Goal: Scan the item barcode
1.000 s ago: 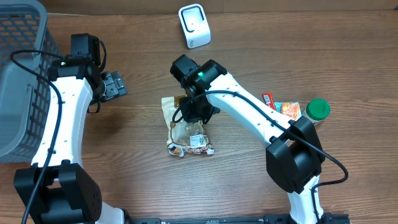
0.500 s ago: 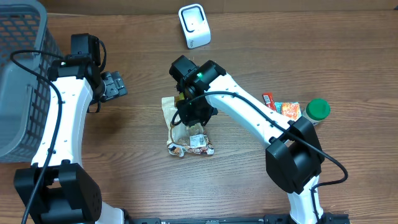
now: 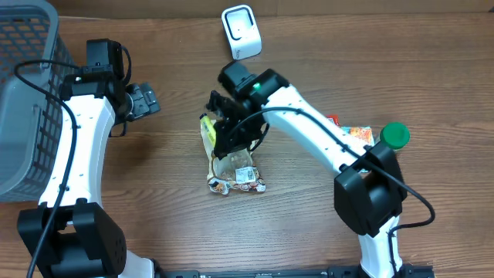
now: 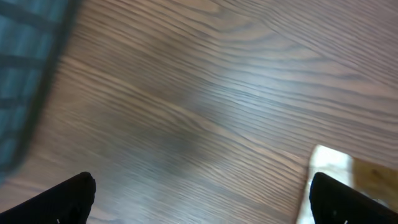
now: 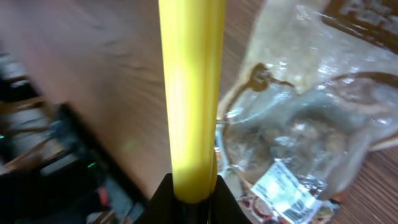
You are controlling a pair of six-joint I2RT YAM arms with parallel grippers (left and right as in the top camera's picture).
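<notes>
Yellow stick-shaped item (image 5: 189, 93) hangs over mid-table above the clear snack bag (image 3: 235, 166), right gripper (image 5: 185, 198) clamped narrow on its end, left gripper (image 3: 144, 100) wide and empty; such a thin pinch risks slip or twist short of the scanner (image 3: 241, 32) at the table's far edge.

Bench (image 3: 432, 69): brown wood-grain top, grain running left to right, filling overhead view. Even lighting, soft shadows, faint sheen. Left wrist view: same grain, blurred, running diagonally.
</notes>
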